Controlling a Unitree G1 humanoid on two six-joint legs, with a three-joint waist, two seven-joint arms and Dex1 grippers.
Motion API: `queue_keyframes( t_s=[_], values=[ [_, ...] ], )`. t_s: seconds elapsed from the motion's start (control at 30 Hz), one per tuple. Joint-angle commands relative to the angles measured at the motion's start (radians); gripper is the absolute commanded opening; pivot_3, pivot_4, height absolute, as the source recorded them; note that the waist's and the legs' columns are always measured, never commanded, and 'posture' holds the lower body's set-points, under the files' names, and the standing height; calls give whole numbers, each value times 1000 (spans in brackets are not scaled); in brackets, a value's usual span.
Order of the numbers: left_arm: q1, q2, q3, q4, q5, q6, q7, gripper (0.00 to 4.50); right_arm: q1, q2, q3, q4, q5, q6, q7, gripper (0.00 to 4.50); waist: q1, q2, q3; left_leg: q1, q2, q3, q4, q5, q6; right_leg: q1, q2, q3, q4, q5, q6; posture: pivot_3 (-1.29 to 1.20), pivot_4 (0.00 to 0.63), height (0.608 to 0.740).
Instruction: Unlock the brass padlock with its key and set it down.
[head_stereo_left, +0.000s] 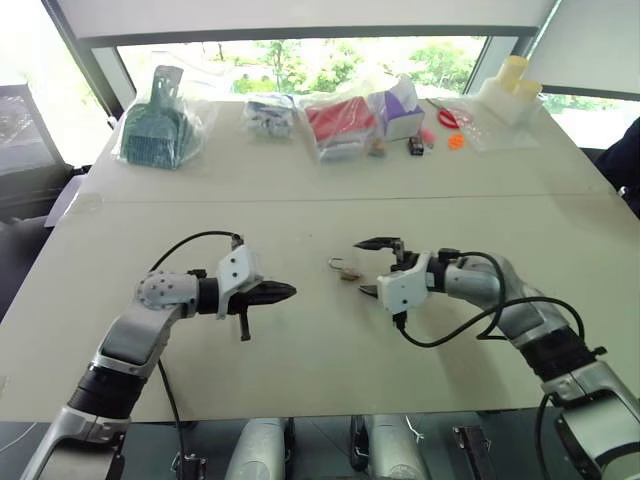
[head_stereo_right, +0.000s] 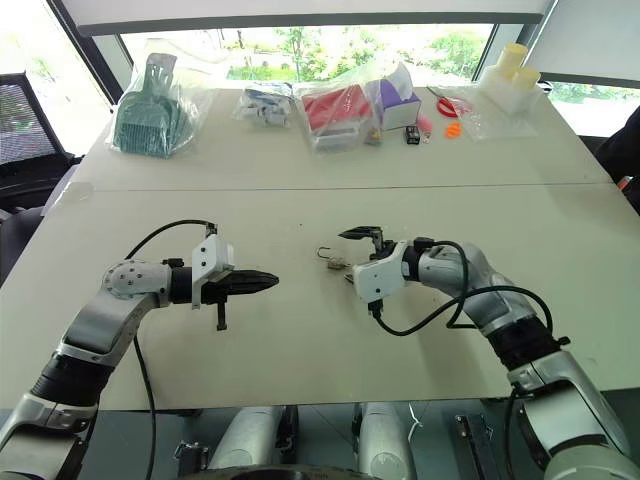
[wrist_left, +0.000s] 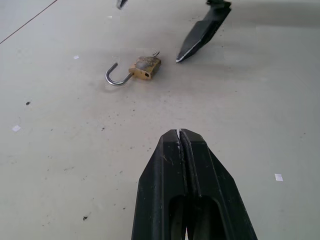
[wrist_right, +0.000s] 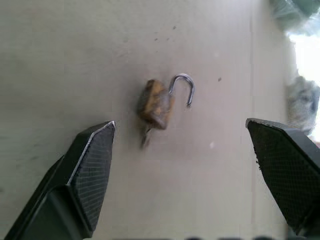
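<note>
1. We are looking down at a big pale table (head_stereo_left: 300, 350). The brass padlock (wrist_left: 145, 67) is lying on it, flat on its side, between our two arms.
2. Its silver shackle (wrist_left: 114, 79) is swung open like a hook, so we are judging the lock as already undone and set down.
3. The key (wrist_right: 145, 136) is sticking out of the end of the lock's body, on the side away from the hook. It is tiny and hard to see.
4. Our right gripper (wrist_right: 185, 165) is spreading its fingers wide and is holding nothing. The padlock is lying just ahead of them, not touching either one.
5. Our left gripper (wrist_left: 181, 134) is pressing its fingers tight together and is holding nothing. It is pointing across the table at the lock from farther off.
6. The right gripper is the nearer one. The lock is lying just off its fingertips, toward our left arm.
7. We are thinking the next move is simply pulling the right arm back without bumping the lock.
</note>
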Motion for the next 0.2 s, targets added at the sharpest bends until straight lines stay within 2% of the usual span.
queue_keyframes(
  t_s=[0.03,0.13,0.2],
  values=[
    [-17,23,48,-42,-21,-4,10,0,49,-65,-103,-204,239,301,149,4478,0,0,0,0,0,0,0,0,0,0,0,0,0,0,0,0,150,740],
    [-14,39,70,-48,-24,-4,19,0,71,-88,-168,-321,392,559,185,4478,-4,0,0,1,1,0,0,0,0,0,0,0,0,0,0,0,150,740],
    [-7,44,84,-57,-33,2,22,0,79,-107,-200,-363,444,659,199,4478,-3,1,0,1,2,0,0,0,0,0,1,0,1,0,0,0,150,740]
  ],
)
